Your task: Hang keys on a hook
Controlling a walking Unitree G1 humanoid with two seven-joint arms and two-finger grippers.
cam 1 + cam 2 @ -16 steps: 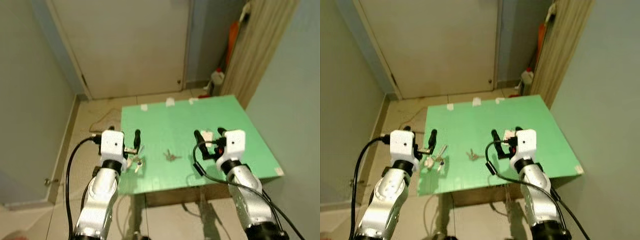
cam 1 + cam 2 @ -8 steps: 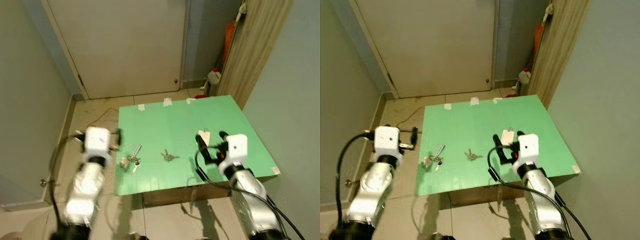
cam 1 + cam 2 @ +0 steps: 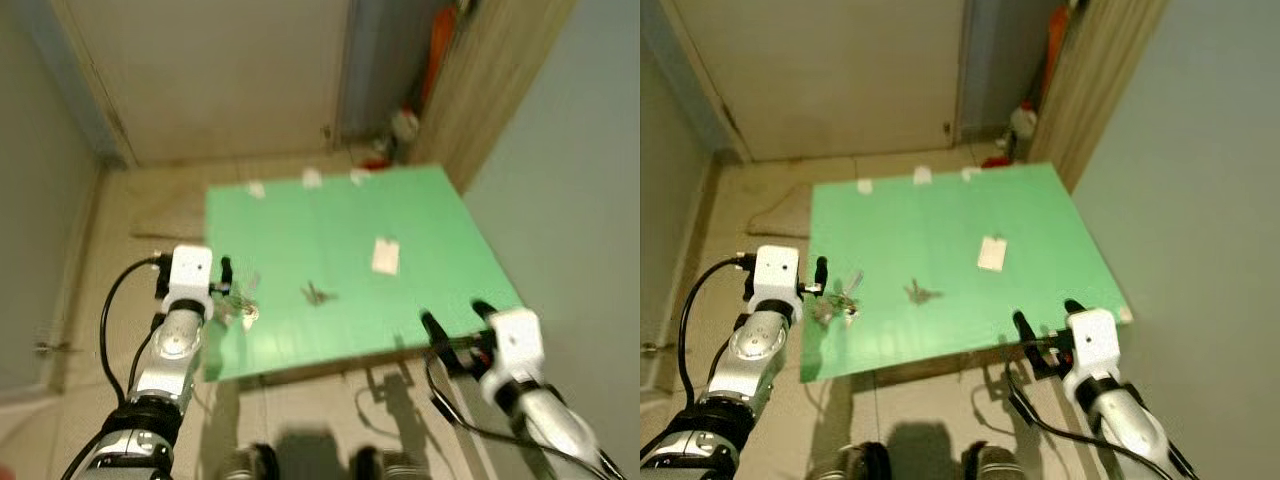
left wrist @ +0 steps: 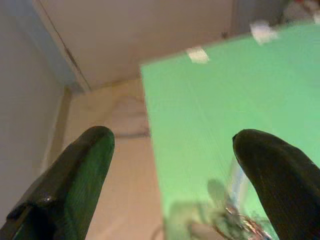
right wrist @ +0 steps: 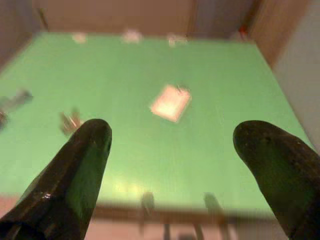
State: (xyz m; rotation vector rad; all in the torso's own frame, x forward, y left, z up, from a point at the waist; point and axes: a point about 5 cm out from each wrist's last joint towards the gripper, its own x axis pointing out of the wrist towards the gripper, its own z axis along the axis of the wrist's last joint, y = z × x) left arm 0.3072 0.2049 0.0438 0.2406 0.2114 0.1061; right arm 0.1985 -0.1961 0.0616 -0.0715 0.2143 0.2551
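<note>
On the green tabletop, keys lie centre, a bunch at 9 o'clock beside the left gripper, a card at 2; right gripper at 5. Both jaws apart.

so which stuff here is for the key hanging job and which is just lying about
For the job:
key bunch near left gripper
small keys mid-table

Lying about:
white card
white bottle by the door
tape strips
</note>
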